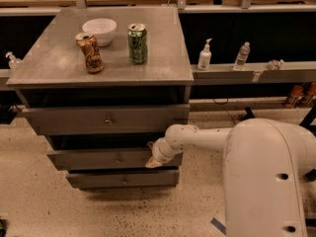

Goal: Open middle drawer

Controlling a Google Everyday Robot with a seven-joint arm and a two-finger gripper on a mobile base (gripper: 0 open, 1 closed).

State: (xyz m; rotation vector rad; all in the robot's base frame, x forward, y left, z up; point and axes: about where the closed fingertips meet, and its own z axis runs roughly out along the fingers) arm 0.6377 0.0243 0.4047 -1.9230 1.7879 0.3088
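One bulky white robot body fills the near right corner, standing on a pale speckled floor. From it a smooth white arm reaches leftward to the front of a grey metal drawer cabinet. The tan-tipped gripper sits low against the right part of the middle drawer, a wide, shallow grey front with a small round knob at its centre. The gripper is well to the right of that knob, and it is a little under half open.

The middle drawer lies between the narrower grey bottom drawer front and the taller, wider grey top drawer front, with a dark gap above it.

On the flat grey cabinet top stand a dented brown drink can and, to its right, an upright green drink can; a white round bowl sits behind and between them.

Farther back, right of the cabinet, a grey ledge carries a white pump bottle and a clear plastic bottle.
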